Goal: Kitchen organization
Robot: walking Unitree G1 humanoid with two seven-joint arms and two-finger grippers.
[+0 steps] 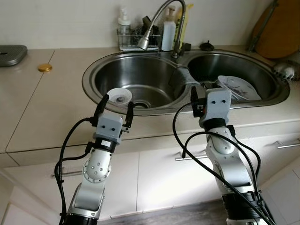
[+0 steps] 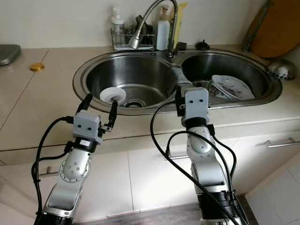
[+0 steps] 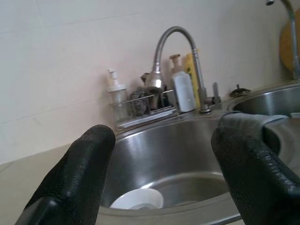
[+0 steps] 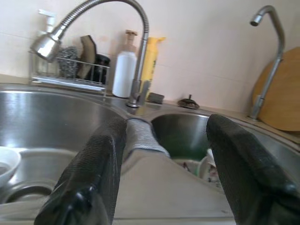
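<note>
A steel double sink lies before me. A small white bowl sits in the left basin beside the drain. A white patterned plate leans in the right basin. A grey cloth hangs over the divider between the basins. My left gripper is open over the front rim of the left basin, just short of the bowl. My right gripper is open at the front rim by the divider and points at the cloth, with nothing between its fingers.
A curved faucet arches over the left basin, with a wire rack of bottles and scrubbers behind. A gold lid and a dark tray lie on the left counter. A wooden board and a metal strainer stand at right.
</note>
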